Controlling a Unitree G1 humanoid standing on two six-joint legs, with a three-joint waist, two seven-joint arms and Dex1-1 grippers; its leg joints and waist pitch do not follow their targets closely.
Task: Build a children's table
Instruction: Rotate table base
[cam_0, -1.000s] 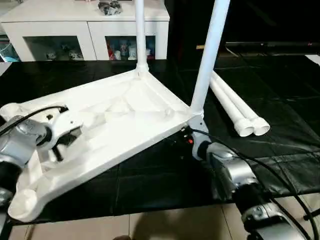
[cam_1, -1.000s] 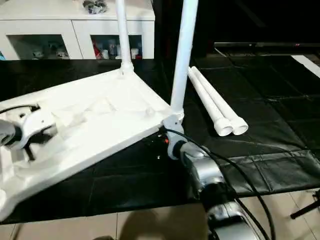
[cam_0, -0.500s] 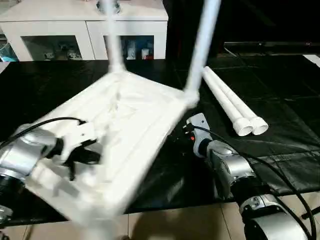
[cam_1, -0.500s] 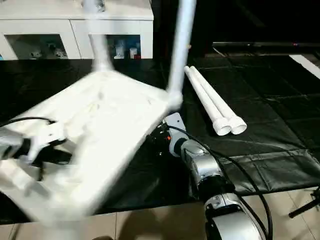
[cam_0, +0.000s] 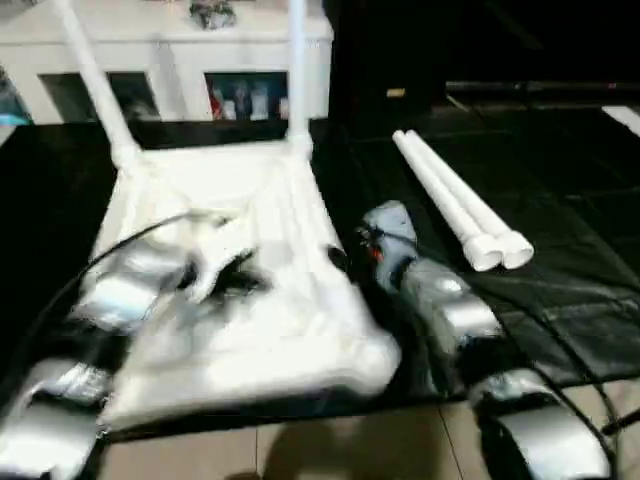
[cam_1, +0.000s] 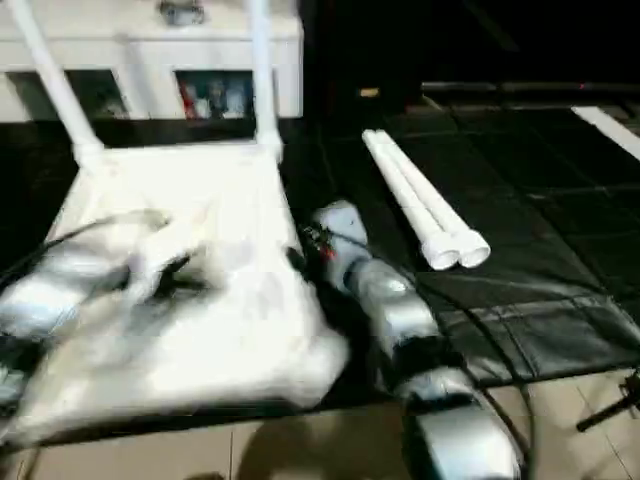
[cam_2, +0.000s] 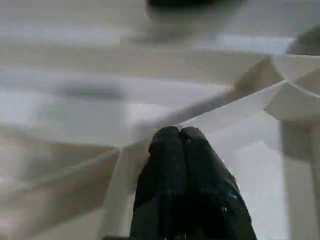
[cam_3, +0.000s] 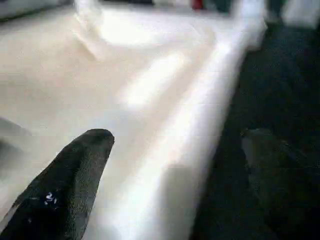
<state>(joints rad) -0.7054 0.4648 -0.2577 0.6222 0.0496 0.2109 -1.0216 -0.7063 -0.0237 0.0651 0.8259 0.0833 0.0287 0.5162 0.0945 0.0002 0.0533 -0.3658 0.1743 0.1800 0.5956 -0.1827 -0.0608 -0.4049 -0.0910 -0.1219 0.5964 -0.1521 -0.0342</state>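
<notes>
The white tabletop (cam_0: 262, 190) lies underside up on the black mat. Two white legs (cam_0: 297, 70) stand in its far corner sockets. The other two legs (cam_0: 455, 200) lie loose side by side on the mat to the right. My left gripper (cam_0: 235, 275) rests on the ribbed underside; in the left wrist view its fingers (cam_2: 172, 135) are shut, their tips against a rib (cam_2: 235, 107). My right gripper (cam_0: 375, 225) sits at the tabletop's right edge. It is open, and in the right wrist view the rim (cam_3: 200, 125) runs between its fingers (cam_3: 75, 175).
A white glass-door cabinet (cam_0: 170, 50) stands behind the mat. The black mat (cam_0: 570, 230) ends at a tiled floor (cam_0: 350, 450) near me. Black cables (cam_0: 100, 265) trail over both silver forearms.
The tabletop has swung round on the mat, so its two standing legs now sit further left. My left gripper moved right with it. My right gripper went from the corner to the side edge.
</notes>
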